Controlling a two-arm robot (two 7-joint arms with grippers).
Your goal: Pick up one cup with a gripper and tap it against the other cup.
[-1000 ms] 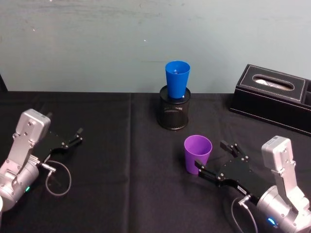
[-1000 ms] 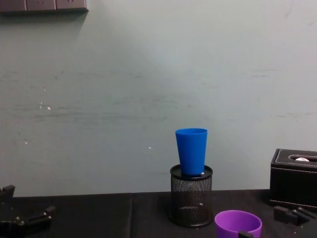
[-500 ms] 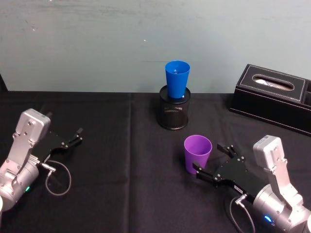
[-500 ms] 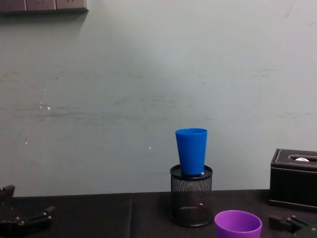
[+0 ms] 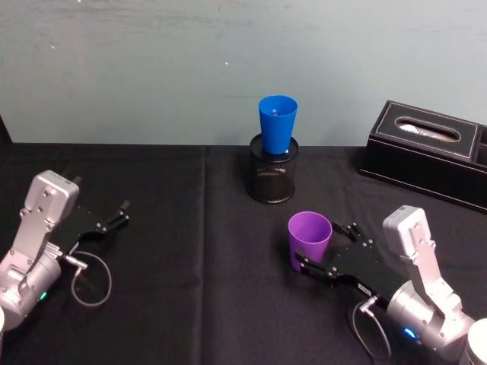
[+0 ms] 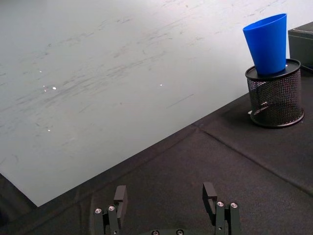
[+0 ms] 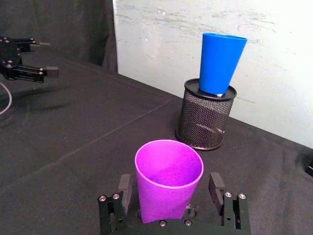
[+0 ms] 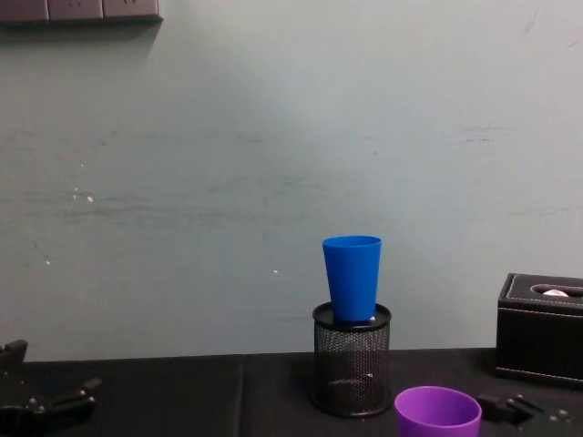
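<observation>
A black cloth-covered table (image 5: pixel 190 304) runs back to a pale teal wall (image 5: pixel 152 68), and a black leather tissue box (image 5: pixel 430 156) sits at its far right. The silver-grey right arm reaches in from the near right, and its black two-finger right gripper (image 7: pixel 170 187) lies low over the cloth with its jaws wide apart. One finger stands on each side of the purple plastic tapered cup (image 5: pixel 310 237), low on its wall. The right wrist view shows a slim gap between the cup and each finger, so the cup sits between the jaws unclamped. The black left gripper (image 5: pixel 122 213) is parked at the near left, well apart from both cups, with its jaws apart and holding nothing. A black mesh cylindrical pen holder (image 5: pixel 272 179) stands near the far middle of the table. The bright blue plastic tapered cup (image 5: pixel 277 122) sits with its narrow base on the holder's flat top, upright, rim up, long axis vertical. The purple cup stands on the cloth nearer than the holder and a little to its right, apart from it. It is upright too, open mouth up, narrow base down, long axis vertical.
</observation>
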